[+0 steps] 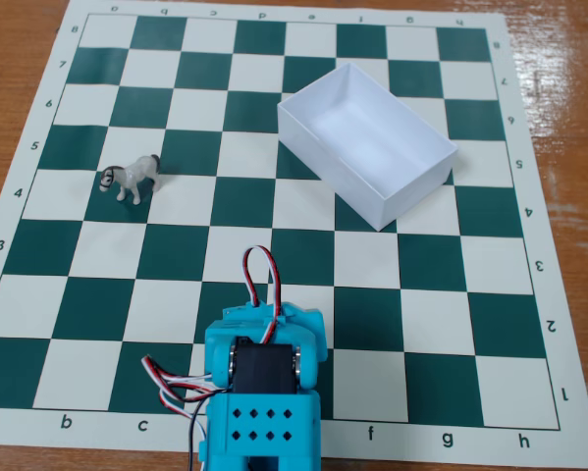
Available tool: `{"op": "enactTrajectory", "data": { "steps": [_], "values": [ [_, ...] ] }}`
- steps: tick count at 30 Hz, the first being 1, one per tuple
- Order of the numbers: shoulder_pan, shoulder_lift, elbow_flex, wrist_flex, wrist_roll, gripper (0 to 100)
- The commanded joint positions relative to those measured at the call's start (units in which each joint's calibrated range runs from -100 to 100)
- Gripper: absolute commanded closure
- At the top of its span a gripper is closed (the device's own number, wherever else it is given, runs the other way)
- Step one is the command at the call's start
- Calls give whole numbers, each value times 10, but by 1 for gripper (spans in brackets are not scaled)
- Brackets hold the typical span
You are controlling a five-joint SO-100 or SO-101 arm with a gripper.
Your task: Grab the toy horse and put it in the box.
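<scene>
Well apart: toy horse (132, 178) (upright), box (366, 143).

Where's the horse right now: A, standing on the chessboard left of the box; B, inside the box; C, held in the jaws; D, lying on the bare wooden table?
A: the horse stands on the chessboard, well left of the empty box.

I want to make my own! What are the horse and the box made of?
The horse looks like moulded plastic: smooth, slightly shiny white-grey body with a dark mane and tail. The box looks like thin white cardboard: matte, flat walls with sharp folded edges and no lid. I can't be sure from this view.
</scene>
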Motion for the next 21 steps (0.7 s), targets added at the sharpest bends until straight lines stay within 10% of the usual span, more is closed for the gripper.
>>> {"op": "enactTrajectory", "data": {
  "steps": [1, 21],
  "values": [
    [5, -3, 4, 3, -2, 100],
    [35, 141, -188, -45, -70, 99]
  ]
}}
